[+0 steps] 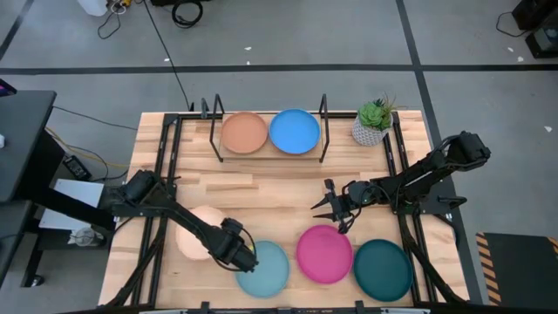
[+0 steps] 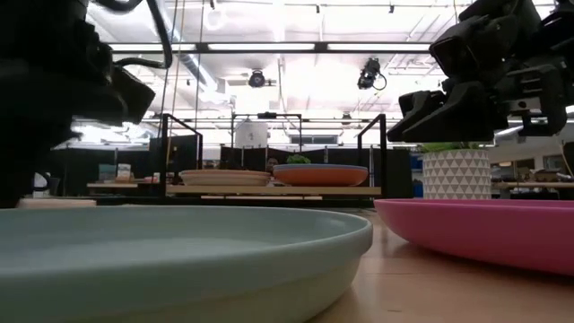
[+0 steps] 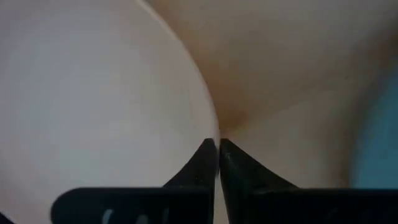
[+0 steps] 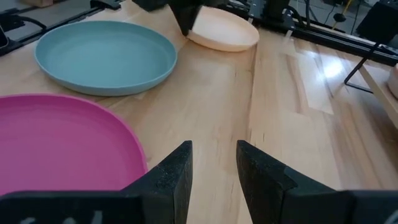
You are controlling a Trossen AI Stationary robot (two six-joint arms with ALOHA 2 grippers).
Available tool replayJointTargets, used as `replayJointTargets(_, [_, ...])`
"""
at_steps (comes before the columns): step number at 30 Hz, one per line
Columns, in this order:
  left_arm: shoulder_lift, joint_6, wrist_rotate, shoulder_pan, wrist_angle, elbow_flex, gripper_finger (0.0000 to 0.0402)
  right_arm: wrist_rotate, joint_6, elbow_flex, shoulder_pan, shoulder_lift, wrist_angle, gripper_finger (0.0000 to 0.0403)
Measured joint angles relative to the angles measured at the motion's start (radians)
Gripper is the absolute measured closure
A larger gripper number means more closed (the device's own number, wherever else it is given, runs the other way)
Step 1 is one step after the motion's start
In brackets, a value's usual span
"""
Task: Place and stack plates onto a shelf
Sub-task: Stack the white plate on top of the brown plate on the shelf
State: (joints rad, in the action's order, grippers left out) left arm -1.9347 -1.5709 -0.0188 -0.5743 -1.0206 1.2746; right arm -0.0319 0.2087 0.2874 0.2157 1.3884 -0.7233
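My left gripper (image 1: 245, 257) was pinched onto the rim of the peach plate (image 1: 197, 234), on the side nearest the light blue plate (image 1: 264, 268). My right gripper (image 1: 334, 209) hovered with its fingers parted, just beyond the magenta plate (image 1: 324, 254), which lay beside the light blue plate. Orange and blue plates sat on the shelf (image 1: 268, 153).
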Motion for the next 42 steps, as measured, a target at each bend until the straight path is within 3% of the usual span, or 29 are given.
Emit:
replayJointTargets(5, [0.079,0.141,-0.074,0.002,-0.001,0.097,0.0387,0.001,-0.018,0.0,0.0,0.0,0.006,0.0273])
replayJointTargets(7, [0.119,0.219,-0.157,0.011,-0.009,0.136,0.0387,0.001,-0.022,0.0,0.0,0.0,0.003,0.0273])
replayJointTargets(11, [0.192,0.409,-0.426,0.049,-0.02,0.167,0.0387,0.001,-0.036,0.001,0.0,0.0,-0.017,0.0273])
replayJointTargets(15, [0.209,0.613,-0.501,0.151,-0.026,0.166,0.0387,0.0,-0.056,0.0,0.0,0.0,-0.043,0.0273])
replayJointTargets(18, [0.209,0.809,-0.495,0.269,-0.008,0.165,0.0387,-0.005,-0.058,0.001,0.0,0.0,-0.056,0.0273])
replayJointTargets(25, [0.207,1.228,-0.317,0.576,0.175,0.165,0.0387,-0.027,-0.08,0.001,-0.002,0.0,-0.07,0.0273])
replayJointTargets(29, [0.207,1.358,-0.266,0.72,0.16,0.165,0.0388,-0.088,-0.103,0.001,-0.002,0.0,-0.069,0.0273])
replayJointTargets(36, [0.207,1.62,-0.07,0.924,0.127,0.165,0.0388,-0.213,-0.081,0.001,-0.003,0.0,-0.069,0.0273])
replayJointTargets(42, [0.207,1.766,-0.073,1.015,0.065,0.15,0.0388,-0.237,-0.104,0.001,-0.003,0.0,-0.069,0.0273])
